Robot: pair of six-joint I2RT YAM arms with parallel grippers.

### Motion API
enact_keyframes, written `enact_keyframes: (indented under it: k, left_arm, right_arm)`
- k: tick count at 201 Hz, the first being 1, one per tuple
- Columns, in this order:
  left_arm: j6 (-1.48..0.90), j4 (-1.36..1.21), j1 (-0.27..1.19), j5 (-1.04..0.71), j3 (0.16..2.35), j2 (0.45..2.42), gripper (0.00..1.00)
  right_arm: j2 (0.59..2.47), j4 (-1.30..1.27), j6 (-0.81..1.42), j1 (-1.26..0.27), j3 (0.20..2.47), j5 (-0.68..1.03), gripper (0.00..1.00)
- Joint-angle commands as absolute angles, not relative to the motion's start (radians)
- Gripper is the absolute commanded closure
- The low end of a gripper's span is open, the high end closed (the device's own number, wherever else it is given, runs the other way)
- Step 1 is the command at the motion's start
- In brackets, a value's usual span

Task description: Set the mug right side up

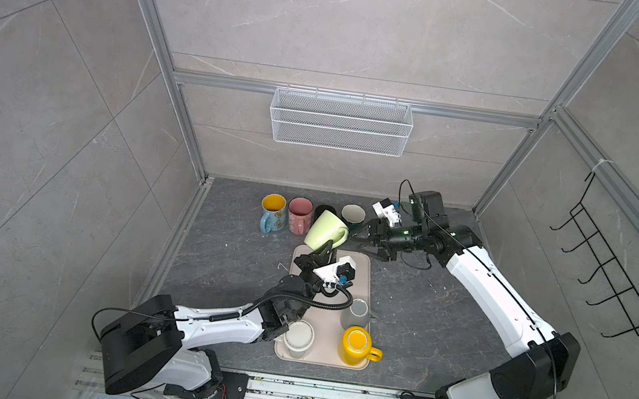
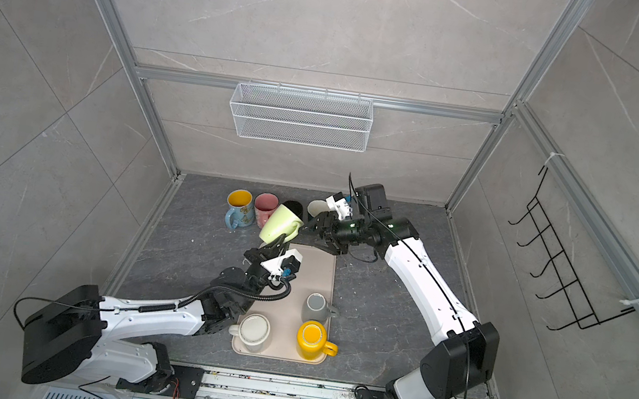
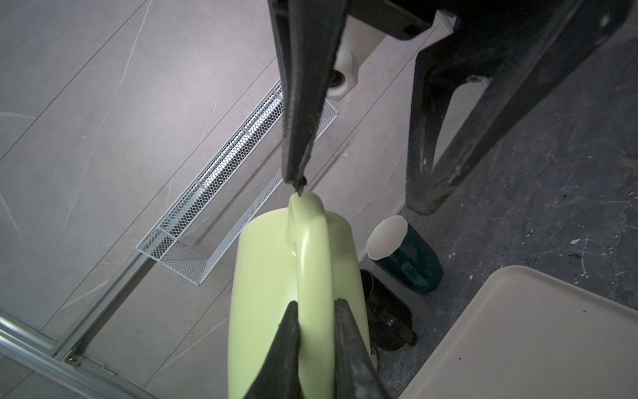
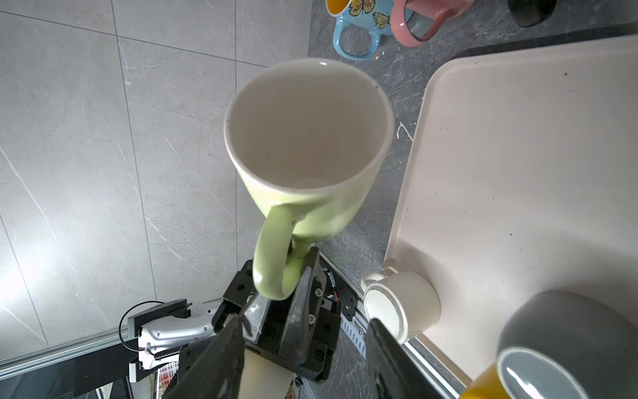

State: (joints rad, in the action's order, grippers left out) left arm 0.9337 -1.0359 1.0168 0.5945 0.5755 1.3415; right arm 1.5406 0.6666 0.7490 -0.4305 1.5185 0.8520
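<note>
A light green mug (image 1: 324, 230) (image 2: 280, 224) hangs tipped on its side above the far end of the beige tray (image 1: 361, 281) (image 2: 316, 275). My left gripper (image 1: 326, 249) (image 2: 280, 242) (image 3: 314, 304) is shut on the mug's handle (image 3: 312, 262). The mug's white mouth (image 4: 307, 131) faces my right gripper (image 1: 358, 242) (image 2: 309, 237) (image 4: 305, 321), which stands open just to the mug's right with nothing in it. In the left wrist view one of its fingertips (image 3: 298, 179) sits right at the top of the handle by the rim; the other is apart.
On the tray's near end stand three upside-down mugs: white (image 1: 297, 338), grey (image 1: 355, 312), yellow (image 1: 355, 345). Behind the tray stand a blue-yellow mug (image 1: 273, 213), a pink one (image 1: 299, 215), a black one (image 3: 386, 311) and a dark green one (image 1: 352, 214). A wire basket (image 1: 340, 121) hangs on the back wall.
</note>
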Motion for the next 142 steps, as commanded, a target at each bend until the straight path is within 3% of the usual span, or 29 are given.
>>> enact_keyframes:
  k: [1,76,142]
  left_arm:
    - [1.066,-1.341,1.022,0.616,0.606,1.361,1.00]
    - [1.214,-1.413,1.033,0.585,0.647,1.454,1.00]
    - [1.275,-1.414,1.043,0.572,0.660,1.459,1.00]
  right_arm:
    - [1.551,0.670,0.752,-0.424,1.564,0.873,0.41]
    - [1.575,0.664,0.743,-0.417,1.567,0.867,0.40]
    - [1.616,0.694,0.726,-0.416,1.608,0.861,0.51]
